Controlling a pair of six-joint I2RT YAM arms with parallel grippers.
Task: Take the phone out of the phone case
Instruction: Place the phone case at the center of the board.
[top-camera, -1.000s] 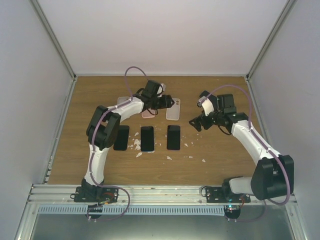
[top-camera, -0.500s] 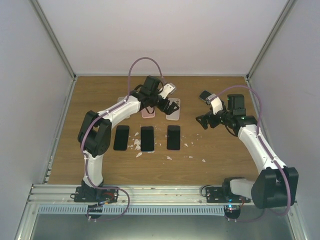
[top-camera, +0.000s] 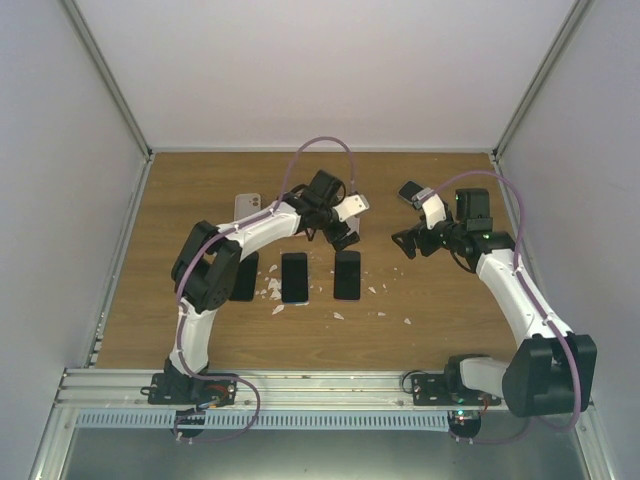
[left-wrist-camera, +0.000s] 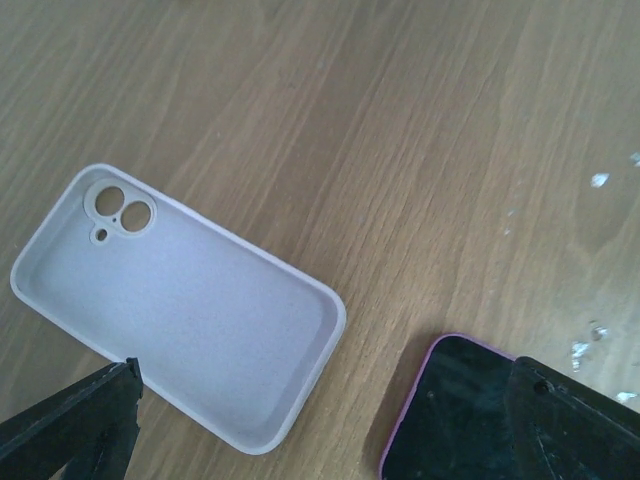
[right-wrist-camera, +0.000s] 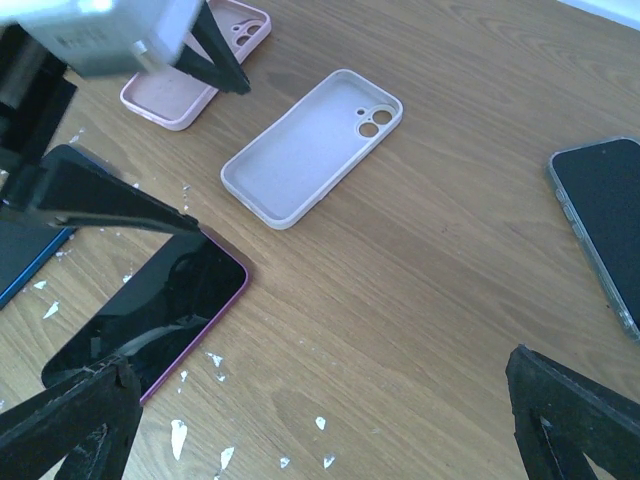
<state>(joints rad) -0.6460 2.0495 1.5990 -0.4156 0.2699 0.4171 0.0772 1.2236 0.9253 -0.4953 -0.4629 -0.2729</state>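
My left gripper hangs open over the table, above the gap between an empty pale phone case and a bare dark phone with a purple rim, touching neither. In the right wrist view the same case and purple-rimmed phone show, with the left fingers above them. A phone in a greyish clear case lies at the right edge. My right gripper is open over bare wood. From above, the left gripper is mid-table and the right gripper is beside it.
An empty pink case lies just left of the pale one, and another pale case lies at the back left. Three dark phones form a row in front. White flakes litter the wood table. Walls enclose it.
The left gripper has opened and turned, staying near the right-hand pale case. The right arm shifted slightly right, then held still.
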